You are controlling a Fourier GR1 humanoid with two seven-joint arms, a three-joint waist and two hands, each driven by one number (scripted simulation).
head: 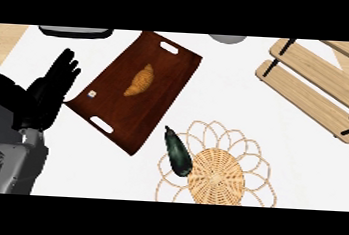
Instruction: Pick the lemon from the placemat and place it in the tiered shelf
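Lemon seemingly out of sight; left hand (47, 90) rests at the left edge, fingers spread upward.

Brown tray (115, 114) at centre-left, tilted, croissant (140, 81) on it. Dark eggplant (178, 153) at its 5 o'clock. Grey objects at 12 o'clock edge, cut off.
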